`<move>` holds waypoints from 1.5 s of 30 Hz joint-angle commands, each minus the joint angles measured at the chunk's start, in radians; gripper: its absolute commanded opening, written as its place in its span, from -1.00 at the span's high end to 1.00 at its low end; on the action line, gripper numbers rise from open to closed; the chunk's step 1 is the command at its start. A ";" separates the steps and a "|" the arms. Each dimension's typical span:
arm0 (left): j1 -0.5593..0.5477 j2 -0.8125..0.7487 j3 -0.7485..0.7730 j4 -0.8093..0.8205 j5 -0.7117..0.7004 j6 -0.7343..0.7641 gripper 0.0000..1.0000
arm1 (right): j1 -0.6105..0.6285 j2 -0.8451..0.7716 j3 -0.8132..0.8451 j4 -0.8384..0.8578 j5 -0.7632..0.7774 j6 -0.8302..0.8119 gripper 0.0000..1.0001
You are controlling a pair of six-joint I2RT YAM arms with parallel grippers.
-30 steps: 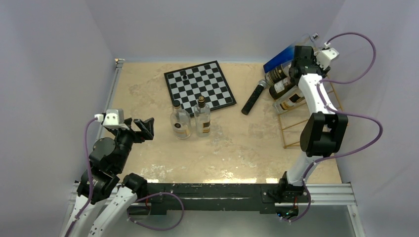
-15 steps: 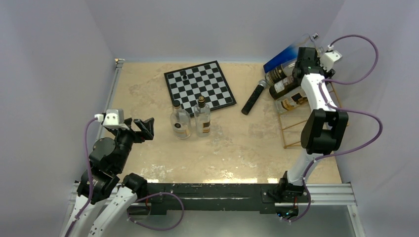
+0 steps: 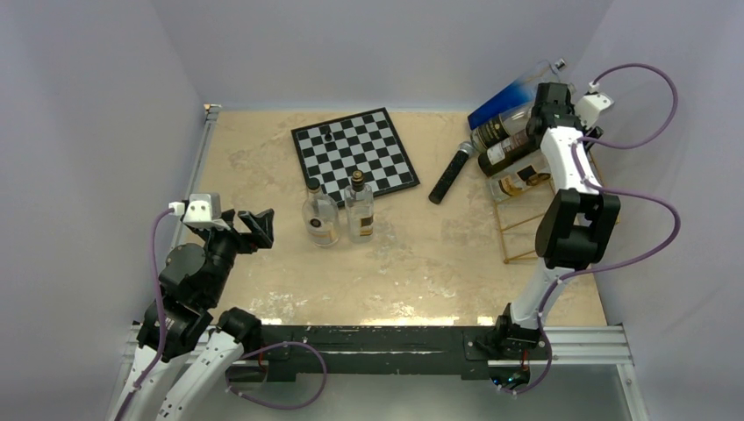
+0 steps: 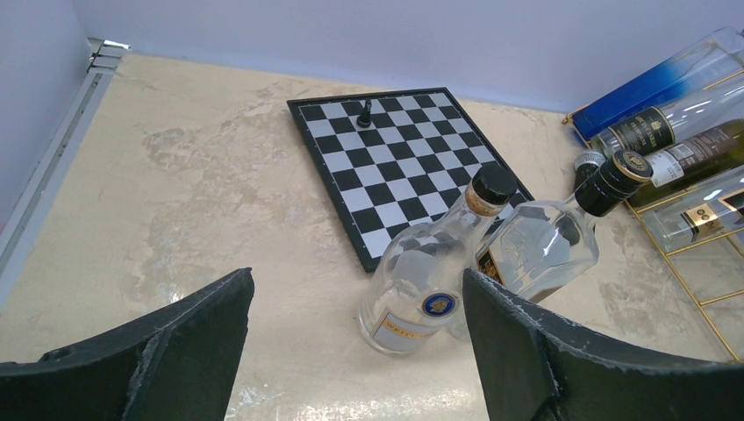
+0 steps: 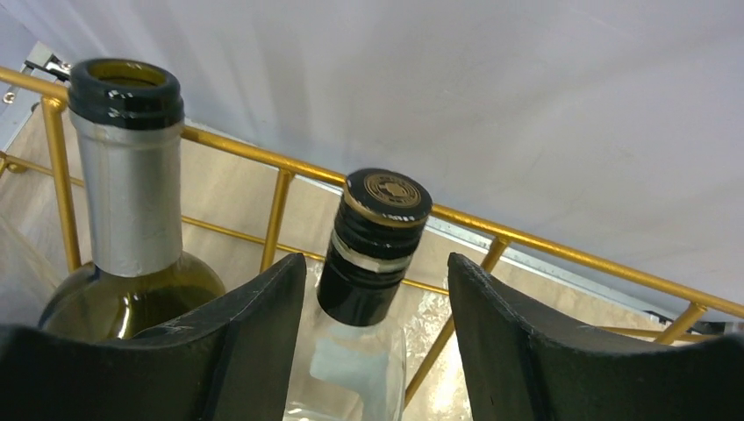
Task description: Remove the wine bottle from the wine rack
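The gold wire wine rack (image 3: 546, 213) stands at the table's right edge and also shows in the right wrist view (image 5: 561, 250). Several bottles lie slanted on it. The olive-green wine bottle (image 3: 513, 151) has a silver foil neck (image 5: 132, 184) and an open mouth. Beside it lies a clear bottle with a black cap (image 5: 379, 237). My right gripper (image 5: 377, 281) is open at the far end of the rack (image 3: 549, 103), its jaws either side of the clear bottle's neck with a gap on both sides; the wine bottle's neck is just left of the left finger. My left gripper (image 4: 355, 289) is open and empty at the near left (image 3: 254, 226).
Two clear bottles (image 3: 321, 215) (image 3: 358, 209) stand mid-table, in front of the left gripper. A chessboard (image 3: 354, 151) with one black piece (image 3: 325, 133) lies behind them. A black microphone (image 3: 449, 173) lies left of the rack. The right and back walls are close to the rack.
My right gripper has shifted a little to the right, towards the bottle necks at the rack's far end. The left arm has not moved.
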 commanded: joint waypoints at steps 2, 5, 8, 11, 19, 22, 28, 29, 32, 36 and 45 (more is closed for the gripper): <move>-0.003 0.011 -0.002 0.031 -0.010 0.000 -0.84 | -0.007 0.031 0.100 -0.065 -0.012 0.019 -0.20; -0.003 0.011 -0.002 0.031 -0.011 -0.002 -0.84 | -0.011 0.030 0.098 -0.064 -0.025 0.018 -0.05; -0.003 0.012 -0.002 0.031 -0.013 -0.002 -0.84 | -0.017 0.028 0.096 -0.060 -0.040 0.016 0.04; -0.003 0.011 0.000 0.031 -0.014 -0.002 -0.84 | -0.022 0.027 0.096 -0.059 -0.055 0.012 0.23; -0.003 0.011 0.000 0.032 -0.010 -0.002 -0.84 | -0.004 -0.105 -0.103 0.202 -0.089 -0.106 0.90; -0.003 0.009 -0.001 0.031 -0.010 -0.002 -0.84 | 0.021 -0.130 -0.109 0.240 -0.053 -0.160 1.00; -0.003 0.000 0.001 0.031 -0.008 0.002 -0.84 | 0.070 -0.180 -0.084 0.190 -0.012 -0.146 1.00; -0.003 -0.002 0.001 0.031 -0.009 0.003 -0.84 | 0.085 -0.198 -0.091 0.195 -0.005 -0.152 1.00; -0.003 -0.006 0.001 0.033 -0.013 0.007 -0.84 | 0.135 -0.271 -0.124 0.284 0.004 -0.244 1.00; -0.003 -0.007 0.004 0.030 -0.016 0.009 -0.84 | 0.228 -0.358 -0.146 0.346 -0.047 -0.353 1.00; -0.003 -0.016 0.009 0.025 -0.009 0.009 -0.85 | 0.361 -0.559 -0.237 0.430 -0.209 -0.580 1.00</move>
